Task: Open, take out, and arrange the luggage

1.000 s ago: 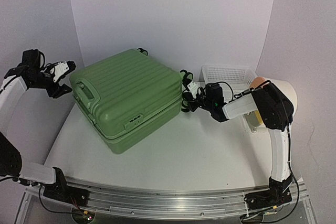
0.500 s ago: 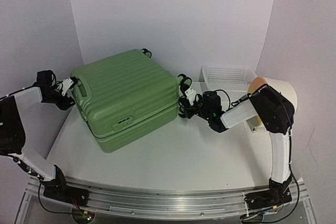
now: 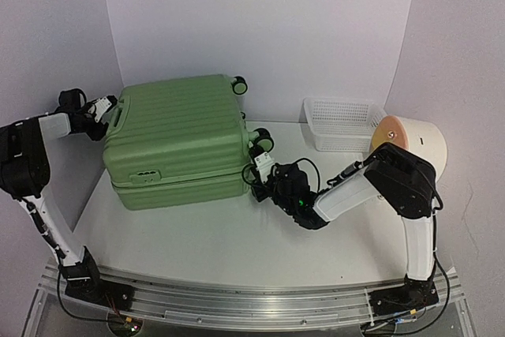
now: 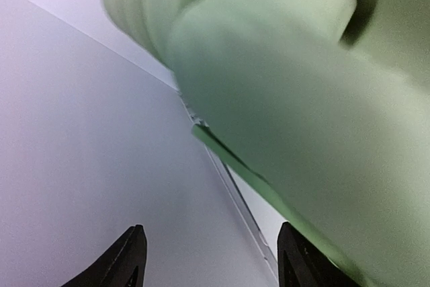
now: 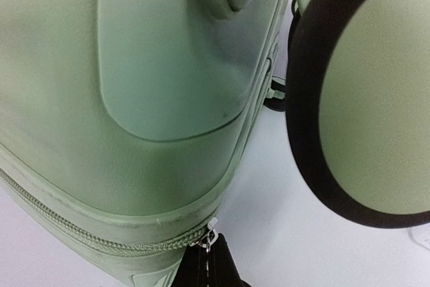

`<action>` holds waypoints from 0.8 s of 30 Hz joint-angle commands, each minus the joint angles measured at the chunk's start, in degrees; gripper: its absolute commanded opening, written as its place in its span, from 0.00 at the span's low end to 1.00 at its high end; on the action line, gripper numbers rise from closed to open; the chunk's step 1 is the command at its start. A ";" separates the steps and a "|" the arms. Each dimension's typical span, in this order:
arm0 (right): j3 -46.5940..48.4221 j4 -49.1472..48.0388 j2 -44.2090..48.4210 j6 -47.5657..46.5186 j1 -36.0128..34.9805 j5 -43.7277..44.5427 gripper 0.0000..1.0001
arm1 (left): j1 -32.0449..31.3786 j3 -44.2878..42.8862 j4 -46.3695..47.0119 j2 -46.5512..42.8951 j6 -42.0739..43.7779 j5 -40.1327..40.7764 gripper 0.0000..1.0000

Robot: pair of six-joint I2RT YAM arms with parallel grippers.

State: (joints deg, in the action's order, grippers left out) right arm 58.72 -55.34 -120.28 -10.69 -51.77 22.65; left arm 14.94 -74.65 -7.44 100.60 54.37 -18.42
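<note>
The left gripper [image 3: 100, 108] sits at the far left, against the left end of the suitcase [image 3: 177, 136], just beside the end handle [image 3: 118, 114]. In the left wrist view its fingers [image 4: 131, 263] stand spread with only bare wall in the gap between them. The blurred green shell is above and to the right, close to the right finger, and nothing is pinched.

The suitcase lies flat and closed on the left half of the table [image 3: 237, 234], its long side running left to right and its back edge near the rear wall. It is a light-green hard shell with ribs along the lid. There is a seam round the middle and a small lock panel [image 3: 146, 174] low on the front left. Black wheels with green hubs stick out at the right end, one at the back [image 3: 239, 84] and one at the front [image 3: 263, 144].

The right gripper [image 3: 259, 170] is low at the front right corner of the case, just under the front wheel. In the right wrist view its dark tips are pressed together on the zip pull [image 5: 210, 238], where the zip [image 5: 101, 233] rounds the corner.

Further right, well apart from the case, a white mesh basket [image 3: 343, 108] stands near the back. A cream cylinder [image 3: 414, 144] with an orange face stands beside it.
</note>
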 commanded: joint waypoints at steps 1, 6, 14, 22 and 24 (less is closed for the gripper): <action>5.03 -10.32 -1.05 4.40 -10.77 -8.45 0.00 | -6.79 -6.38 -3.19 1.48 -0.22 -17.55 0.66; 8.60 -10.32 -4.36 7.24 -12.12 -6.59 0.00 | -5.27 -11.13 -6.24 0.49 -1.25 -17.62 0.80; 6.71 -8.60 -3.08 3.00 -11.38 -2.67 0.00 | -0.17 -15.11 -16.29 -3.37 1.75 -13.43 0.83; 8.37 -4.78 -4.66 -0.63 -10.75 -4.30 0.00 | -9.60 -21.60 -37.82 -13.08 6.84 -25.31 0.79; 8.43 -4.45 -5.15 -1.90 -10.42 -4.59 0.00 | -15.50 -25.16 -42.09 -12.88 6.52 -25.69 0.79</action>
State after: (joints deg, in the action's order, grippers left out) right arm 63.56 -56.96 -124.92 -9.55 -61.32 24.32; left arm 10.39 -92.08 -36.20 91.36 59.73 -37.53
